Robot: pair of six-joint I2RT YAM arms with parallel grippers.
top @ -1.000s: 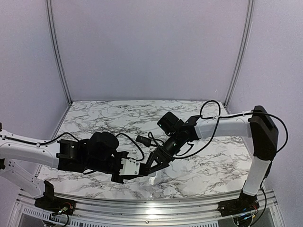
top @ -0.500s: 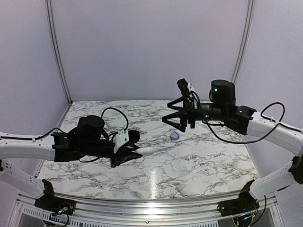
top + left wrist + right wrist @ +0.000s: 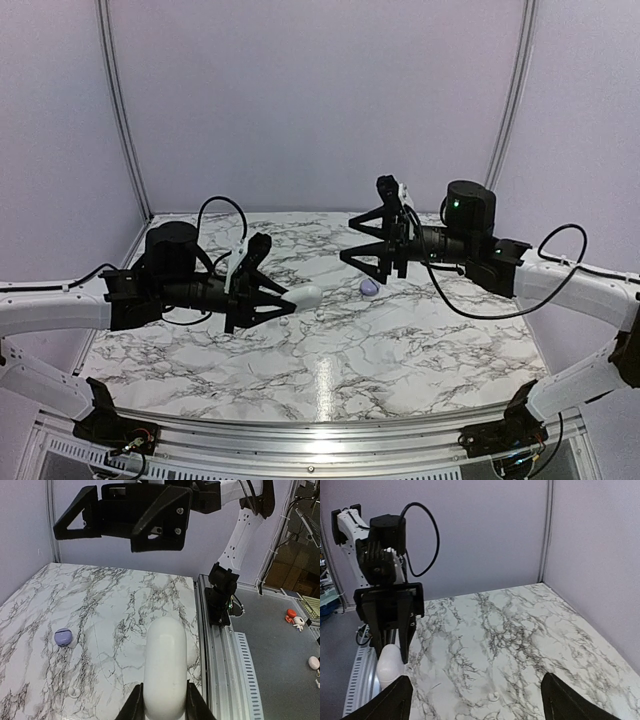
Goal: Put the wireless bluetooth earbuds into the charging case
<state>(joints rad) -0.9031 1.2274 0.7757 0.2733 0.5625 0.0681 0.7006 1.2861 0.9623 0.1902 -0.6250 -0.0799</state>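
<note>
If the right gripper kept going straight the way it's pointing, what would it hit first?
Probably the marble tabletop itself, towards its far left side. The open right gripper aims past the left gripper, which holds the white charging case off to the near side of that line. Depth is unclear.

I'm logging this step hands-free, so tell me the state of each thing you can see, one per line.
left end effector: shut on the white case.
white case: looks closed, held up off the marble table.
right end effector: open, empty, raised.
lilac rounded item: lying on the table, untouched.
small whitish earbud: loose on the table, not in a case.
</note>
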